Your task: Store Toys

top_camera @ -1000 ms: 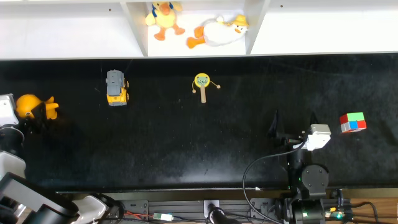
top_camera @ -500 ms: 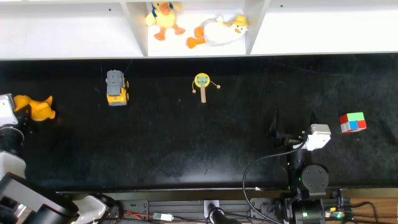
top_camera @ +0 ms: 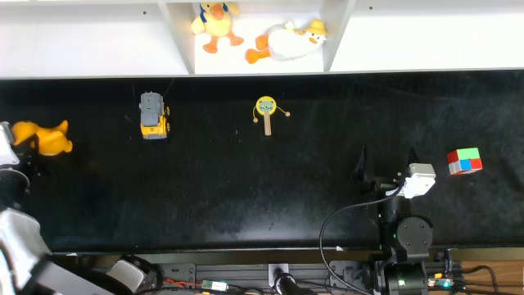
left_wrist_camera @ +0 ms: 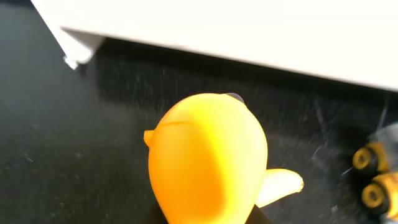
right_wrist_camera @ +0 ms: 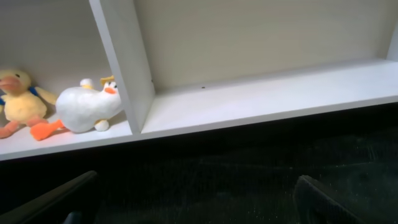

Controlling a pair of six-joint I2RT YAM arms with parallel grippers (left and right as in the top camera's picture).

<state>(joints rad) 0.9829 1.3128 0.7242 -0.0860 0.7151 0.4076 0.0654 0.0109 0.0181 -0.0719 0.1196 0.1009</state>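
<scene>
Now left pincer grips one orange duck; right pincer gapes empty; two plushies shelved.

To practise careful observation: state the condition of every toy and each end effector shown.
orange duck: gripped by left end effector
left end effector: shut on orange duck
right end effector: open, empty
toy truck: on table, free
rattle drum: flat on table
colour cube: on table, free
yellow plush duck: stored on shelf
white plush goose: stored on shelf, lying down
</scene>
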